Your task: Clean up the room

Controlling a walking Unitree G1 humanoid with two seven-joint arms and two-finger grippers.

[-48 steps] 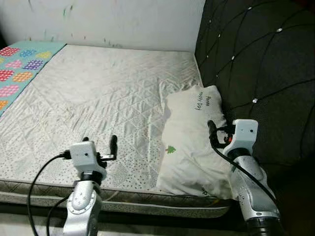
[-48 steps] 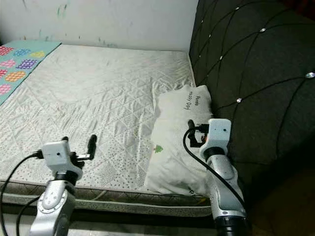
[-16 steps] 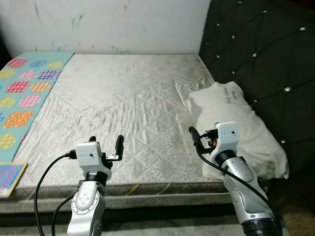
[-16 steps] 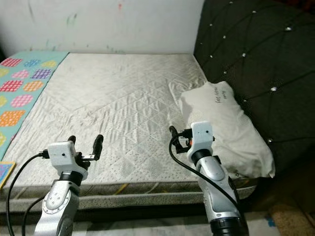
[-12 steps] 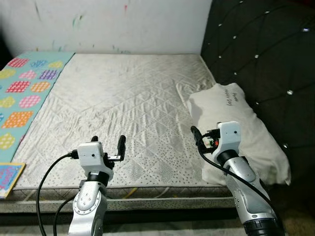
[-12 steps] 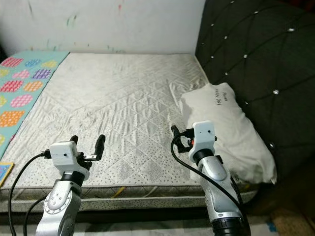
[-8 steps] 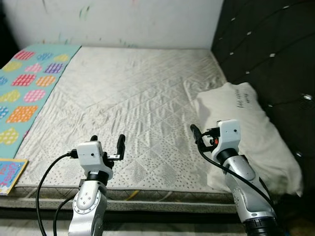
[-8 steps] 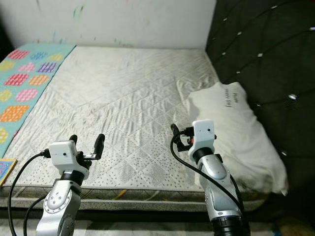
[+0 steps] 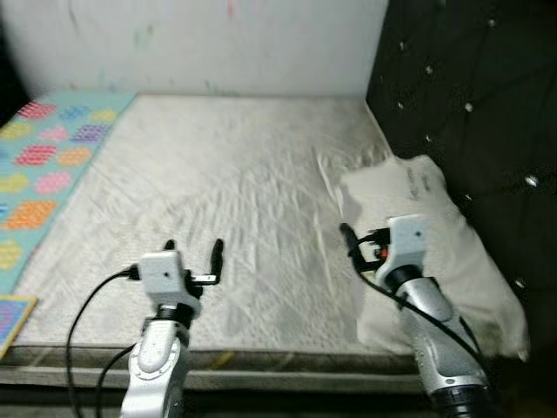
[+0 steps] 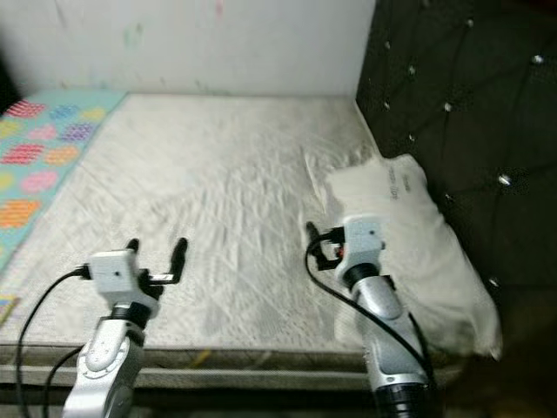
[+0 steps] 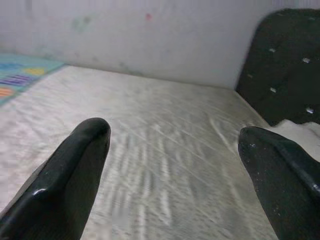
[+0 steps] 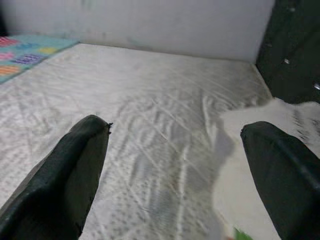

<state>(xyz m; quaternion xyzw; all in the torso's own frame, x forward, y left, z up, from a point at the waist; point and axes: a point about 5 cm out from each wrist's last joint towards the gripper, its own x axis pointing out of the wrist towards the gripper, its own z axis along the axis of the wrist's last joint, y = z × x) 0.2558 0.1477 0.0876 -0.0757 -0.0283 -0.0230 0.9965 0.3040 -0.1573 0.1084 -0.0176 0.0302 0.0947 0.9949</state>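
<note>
A white pillow (image 9: pixel 457 261) with dark lettering lies on the right side of the bare quilted mattress (image 9: pixel 235 183), against the black tufted headboard (image 9: pixel 470 78). My right gripper (image 9: pixel 364 237) hovers over the pillow's left edge near the mattress front, open and holding nothing. In the right wrist view its fingers (image 12: pixel 75 170) stand wide apart, with mostly bare mattress between them. My left gripper (image 9: pixel 193 252) is raised over the mattress's front left part, also open and holding nothing; its fingers (image 11: pixel 65 170) frame the mattress (image 11: pixel 165 145).
A teal mat (image 9: pixel 43 165) with coloured patches covers the mattress's far left side. A colourful flat item (image 9: pixel 13 318) sticks out at the front left edge. A white wall (image 9: pixel 200 43) runs behind the bed. The eye views are blurred.
The whole picture has shifted and blurred, so the camera moved. Both arms keep the same raised pose with fingers apart. The pillow lies as before.
</note>
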